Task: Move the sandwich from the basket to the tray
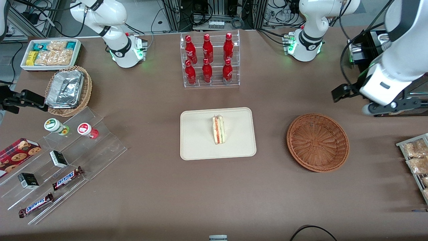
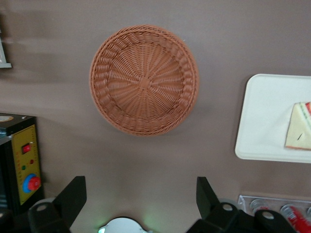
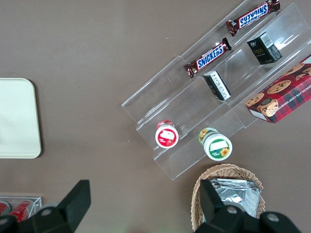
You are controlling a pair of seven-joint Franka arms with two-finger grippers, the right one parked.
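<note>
The sandwich (image 1: pixel 218 130) is a pale wedge with red and green filling along its cut edge, and it lies on the cream tray (image 1: pixel 197 134) in the middle of the table. The round reddish-brown basket (image 1: pixel 317 142) stands empty beside the tray, toward the working arm's end. My left gripper (image 1: pixel 339 92) hangs above the table, farther from the front camera than the basket and apart from it. In the left wrist view the gripper (image 2: pixel 140 184) is open with nothing between its fingers, and the basket (image 2: pixel 144 80), the tray (image 2: pixel 267 116) and the sandwich (image 2: pixel 299 131) all show.
A clear rack of red bottles (image 1: pixel 210 60) stands farther from the front camera than the tray. A rack of snack packets (image 1: pixel 416 160) sits at the working arm's table edge. A stepped acrylic shelf (image 1: pixel 60 160), a foil-filled wicker basket (image 1: pixel 68 90) and a white bin (image 1: pixel 50 53) lie toward the parked arm's end.
</note>
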